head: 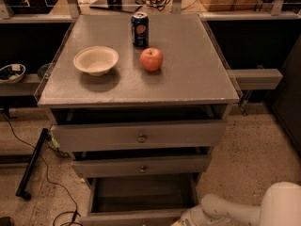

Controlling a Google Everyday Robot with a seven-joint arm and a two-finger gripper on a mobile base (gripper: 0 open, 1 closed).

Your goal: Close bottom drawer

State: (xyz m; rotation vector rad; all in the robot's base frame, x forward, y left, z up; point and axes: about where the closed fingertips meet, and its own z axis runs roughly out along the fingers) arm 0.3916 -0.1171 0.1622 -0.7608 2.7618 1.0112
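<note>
The bottom drawer [140,193] of the grey-brown cabinet stands pulled far out, its inside dark and its low front panel [127,219] at the frame's lower edge. The mid drawer [141,166] and the top drawer [140,135] above it stick out a little. My white arm [235,213] comes in from the lower right, and my gripper [182,221] sits at the right end of the bottom drawer's front panel, mostly cut off by the frame edge.
On the cabinet top [197,79] stand a white bowl [96,60], a red apple [151,59] and a blue soda can [139,29]. A black bar [32,164] and a cable [56,187] lie on the speckled floor at the left. A shelf [256,78] juts out at the right.
</note>
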